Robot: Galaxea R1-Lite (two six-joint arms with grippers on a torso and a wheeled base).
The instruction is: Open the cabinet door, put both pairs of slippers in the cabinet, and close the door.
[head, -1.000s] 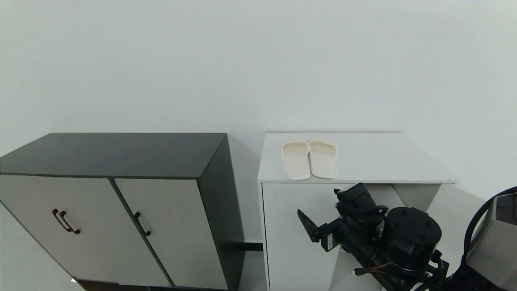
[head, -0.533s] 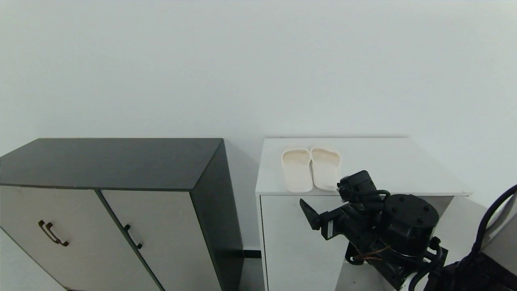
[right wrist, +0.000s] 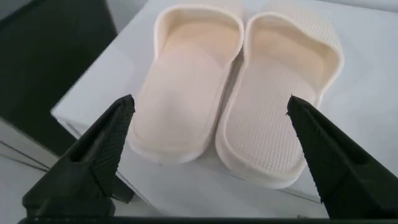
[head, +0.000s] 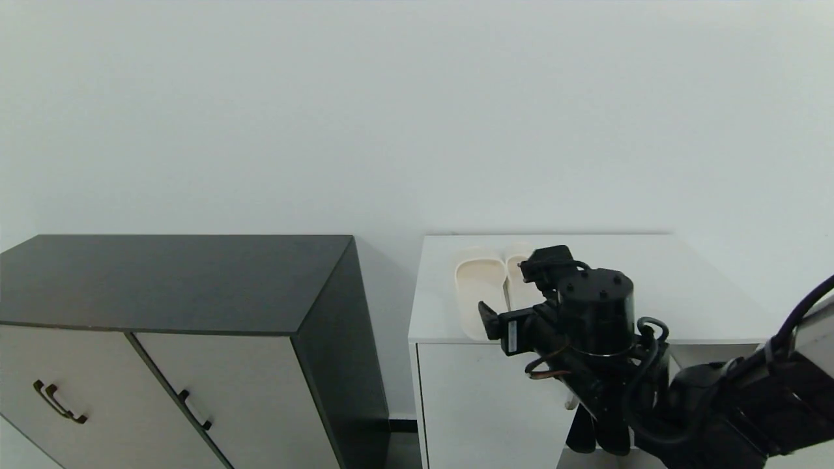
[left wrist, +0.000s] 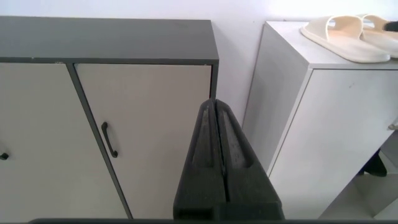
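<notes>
Bright, soft, even light fills the room; a pale grey shadow lies on the wall (head: 417, 117) beside the dark cabinet (head: 176, 280).

My head camera looks forward and down: dark cabinet (head: 176, 280) left, white cabinet (head: 469, 404) right. My left wrist camera faces both fronts, lower and nearer. My right wrist camera sits close above the cream slippers (right wrist: 242, 93); all views share them.

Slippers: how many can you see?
2: the left slipper and the right slipper, side by side atop the white cabinet, and two black ones inside it. Others may be hidden.
</notes>
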